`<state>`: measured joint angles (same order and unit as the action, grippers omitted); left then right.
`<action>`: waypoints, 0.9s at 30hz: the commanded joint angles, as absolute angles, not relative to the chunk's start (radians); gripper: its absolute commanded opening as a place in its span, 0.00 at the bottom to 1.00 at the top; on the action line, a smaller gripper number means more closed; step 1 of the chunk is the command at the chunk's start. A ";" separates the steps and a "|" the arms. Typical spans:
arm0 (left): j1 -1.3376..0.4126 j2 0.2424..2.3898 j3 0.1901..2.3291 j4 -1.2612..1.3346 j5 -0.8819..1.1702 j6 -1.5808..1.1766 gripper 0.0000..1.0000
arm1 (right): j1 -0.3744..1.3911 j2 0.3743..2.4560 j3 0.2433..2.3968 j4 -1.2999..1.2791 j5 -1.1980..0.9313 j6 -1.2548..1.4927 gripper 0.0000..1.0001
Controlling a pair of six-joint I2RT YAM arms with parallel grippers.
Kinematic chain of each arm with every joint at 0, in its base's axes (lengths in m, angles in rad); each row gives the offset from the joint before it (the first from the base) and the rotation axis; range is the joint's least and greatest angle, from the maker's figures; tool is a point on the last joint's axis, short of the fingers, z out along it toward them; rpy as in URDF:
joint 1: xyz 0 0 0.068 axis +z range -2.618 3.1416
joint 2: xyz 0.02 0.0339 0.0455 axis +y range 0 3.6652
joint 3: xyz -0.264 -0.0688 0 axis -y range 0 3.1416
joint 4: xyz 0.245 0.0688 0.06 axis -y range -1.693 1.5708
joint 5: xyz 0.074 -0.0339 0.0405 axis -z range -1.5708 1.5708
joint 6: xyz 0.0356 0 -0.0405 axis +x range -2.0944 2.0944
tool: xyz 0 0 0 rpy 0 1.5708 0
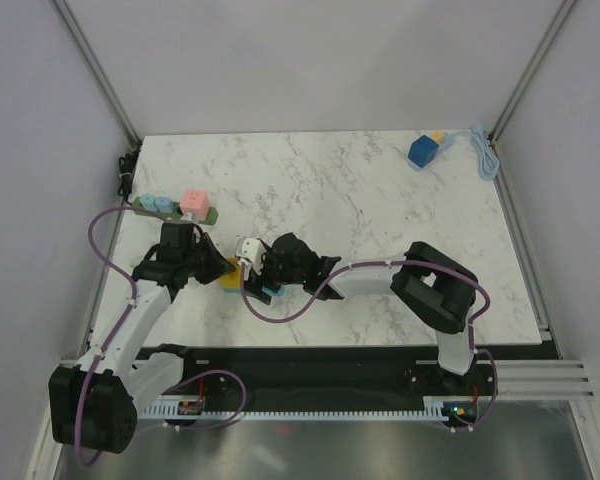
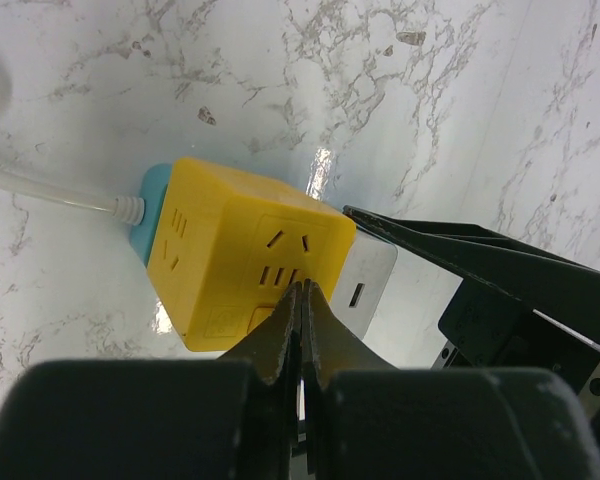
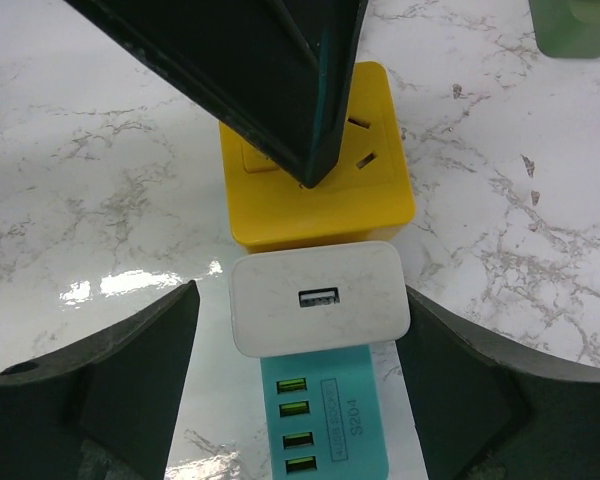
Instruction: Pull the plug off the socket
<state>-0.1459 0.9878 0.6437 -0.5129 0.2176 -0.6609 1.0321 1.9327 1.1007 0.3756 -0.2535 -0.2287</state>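
Observation:
A yellow cube socket [image 3: 320, 205] on a teal USB base [image 3: 325, 415] lies on the marble table. A white USB charger plug [image 3: 318, 298] sticks out of its side. My right gripper [image 3: 298, 300] is open and straddles the plug, with a small gap at its left finger [image 3: 130, 370]. My left gripper [image 2: 306, 290] is shut and empty, its tips pressing on the socket's top face [image 2: 240, 260]. In the top view the socket [image 1: 227, 277] sits between the left gripper [image 1: 216, 266] and the right gripper [image 1: 258, 272].
A white cord [image 2: 50, 190] leaves the teal base. A green power strip with pink and blue plugs [image 1: 175, 207] lies at the left edge. A blue cube adapter [image 1: 423, 150] and a light blue cable [image 1: 485, 152] lie at the far right corner.

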 commanded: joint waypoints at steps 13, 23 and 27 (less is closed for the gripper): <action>-0.141 1.025 0.519 -0.554 0.180 -0.816 0.02 | 1.035 1.970 1.158 0.403 -0.195 -0.233 0.66; -0.141 0.976 0.448 -0.568 0.129 -0.887 0.02 | 1.035 1.931 1.157 0.413 -0.181 -0.209 0.37; -0.141 0.973 0.446 -0.568 0.126 -0.887 0.02 | 1.035 1.905 1.135 0.451 -0.167 -0.180 0.21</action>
<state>-0.1406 0.9306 0.5255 -0.3683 0.2245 -0.8974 1.0325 1.9640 1.1202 0.3725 -0.1917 -0.2070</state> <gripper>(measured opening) 0.026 0.650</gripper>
